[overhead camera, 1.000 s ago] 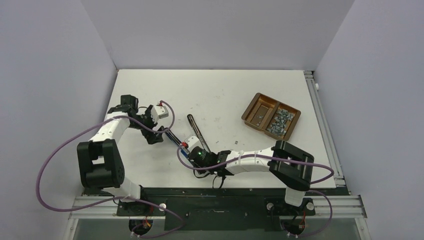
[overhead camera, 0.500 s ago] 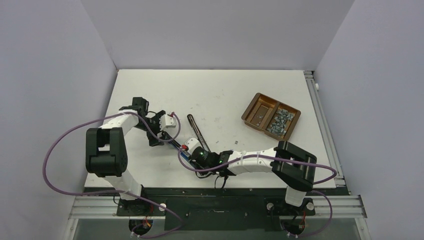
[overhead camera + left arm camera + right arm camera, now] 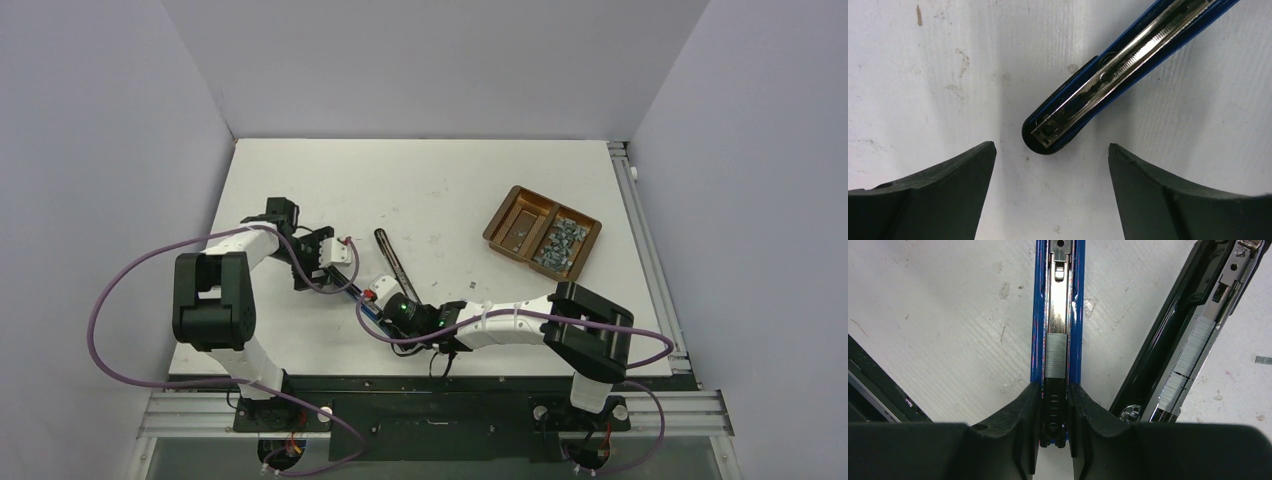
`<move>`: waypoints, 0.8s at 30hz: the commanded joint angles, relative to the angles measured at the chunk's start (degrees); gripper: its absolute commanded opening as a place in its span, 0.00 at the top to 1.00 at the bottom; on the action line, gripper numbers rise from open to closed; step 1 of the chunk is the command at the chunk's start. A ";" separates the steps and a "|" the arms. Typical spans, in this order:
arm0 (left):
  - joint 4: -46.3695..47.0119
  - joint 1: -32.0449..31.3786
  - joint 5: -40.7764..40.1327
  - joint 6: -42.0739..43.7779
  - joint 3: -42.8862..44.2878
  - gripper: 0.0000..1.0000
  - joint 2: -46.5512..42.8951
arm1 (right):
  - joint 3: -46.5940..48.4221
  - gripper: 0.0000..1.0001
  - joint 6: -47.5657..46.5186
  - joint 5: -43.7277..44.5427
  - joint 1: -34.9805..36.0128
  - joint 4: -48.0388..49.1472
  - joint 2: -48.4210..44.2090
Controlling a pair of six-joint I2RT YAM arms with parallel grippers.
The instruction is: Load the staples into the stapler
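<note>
Two staplers lie opened out on the table, a blue one (image 3: 350, 283) (image 3: 1056, 300) to the left and a black one to the right. A strip of staples (image 3: 1056, 356) sits in the blue stapler's metal channel, and more strips (image 3: 1193, 355) lie along the black stapler's rail. My right gripper (image 3: 380, 301) (image 3: 1055, 390) is shut on the rear end of the blue stapler. The left gripper (image 3: 324, 269) (image 3: 1052, 160) stands open at the blue stapler's front tip (image 3: 1048, 132), which lies just ahead of the gap, touching neither finger.
A brown two-compartment tray (image 3: 508, 215) stands at the right, with a heap of loose staples (image 3: 560, 243) in its right half. One small staple strip (image 3: 472, 288) (image 3: 1263, 359) lies on the table right of the staplers. The table's white surface is scuffed.
My left gripper has swung right and down to the blue stapler's front tip, and its jaws have narrowed a little. The right gripper and the staplers have stayed put.
</note>
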 commanded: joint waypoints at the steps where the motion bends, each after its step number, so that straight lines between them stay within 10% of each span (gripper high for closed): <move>1: 0.20 -2.08 1.06 7.74 -0.96 0.20 -0.96 | -1.25 0.92 0.41 -1.84 -0.15 0.98 -1.71; 13: -0.84 -4.42 -1.32 11.81 2.60 0.36 2.27 | -1.99 0.92 0.77 -1.69 -0.31 2.06 -1.77; 22: -9.58 -4.84 -2.47 19.84 3.78 0.99 -1.14 | -3.78 0.91 2.07 -1.56 -0.76 6.06 -1.05; 24: -10.29 -5.03 -1.95 20.30 4.26 1.00 -2.49 | -3.97 0.92 2.59 -1.24 -0.76 7.17 -0.78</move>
